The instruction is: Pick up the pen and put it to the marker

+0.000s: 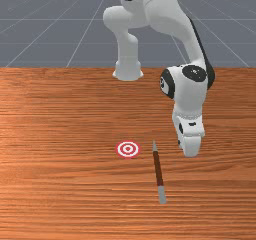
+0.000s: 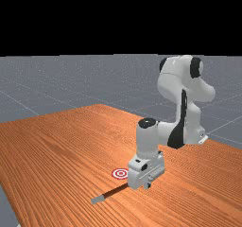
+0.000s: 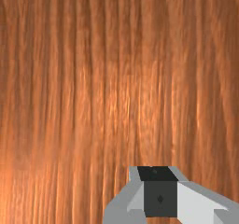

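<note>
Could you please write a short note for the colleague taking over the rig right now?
Gripper: over the table, on the front view's right of the pen, not holding it.
Pen: lying flat on the table, its pointed end toward the arm's base.
Red-and-white bullseye marker: on the table, on the front view's left of the pen, not touching it.
Done: neither pick-up nor placement.
Left: line up over the pen, grasp it, lift it, bring it to the marker.

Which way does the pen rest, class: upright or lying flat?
Lying flat: the front view shows the pen stretched along the wooden tabletop.
</note>
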Controlling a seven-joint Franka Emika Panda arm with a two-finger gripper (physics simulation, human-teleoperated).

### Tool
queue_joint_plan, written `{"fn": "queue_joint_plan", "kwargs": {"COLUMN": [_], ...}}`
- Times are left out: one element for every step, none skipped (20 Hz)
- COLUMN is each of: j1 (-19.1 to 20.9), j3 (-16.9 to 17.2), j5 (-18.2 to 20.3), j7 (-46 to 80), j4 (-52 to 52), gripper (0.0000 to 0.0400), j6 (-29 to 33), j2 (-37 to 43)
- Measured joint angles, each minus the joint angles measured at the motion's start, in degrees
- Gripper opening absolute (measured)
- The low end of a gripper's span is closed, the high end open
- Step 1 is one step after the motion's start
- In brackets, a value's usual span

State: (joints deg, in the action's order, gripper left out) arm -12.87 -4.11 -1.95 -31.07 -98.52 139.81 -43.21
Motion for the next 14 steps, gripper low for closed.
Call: {"fn": "queue_joint_plan", "kwargs": {"j1": [-0.05,-0.11,-0.10,-0.16,-0.28,-0.60,-0.95,-1.37,-1.68,-1.84,-0.70,-0.83,-0.34,0.08], "j3": [0.03,0.05,-0.01,-0.02,0.03,0.24,0.39,0.52,0.47,0.27,-1.08,-0.93,-1.25,-1.40], "j5": [-0.04,0.42,0.35,0.38,0.50,0.87,1.20,1.56,1.70,1.63,1.40,0.01,-0.62,-1.07], "j7": [0.10,0.98,0.79,0.98,1.49,2.96,4.33,5.81,6.49,6.42,2.48,0.57,-1.95,-4.06], "j4": [-0.69,-0.86,-1.62,-2.56,-3.98,-6.12,-8.90,-12.07,-15.14,-17.34,-17.44,-15.28,-11.46,-6.00], "gripper": [0.0000,0.0000,0.0000,0.0000,0.0000,0.0000,0.0000,0.0000,0.0000,0.0000,0.0000,0.0000,0.0000,0.0000], "j6": [0.52,-0.14,0.22,0.68,1.38,2.49,3.89,5.49,6.99,8.01,8.29,6.79,4.81,2.09], "j2": [0.35,0.52,0.92,1.41,2.16,3.28,4.73,6.38,7.98,9.11,8.95,7.80,5.78,2.93]}}
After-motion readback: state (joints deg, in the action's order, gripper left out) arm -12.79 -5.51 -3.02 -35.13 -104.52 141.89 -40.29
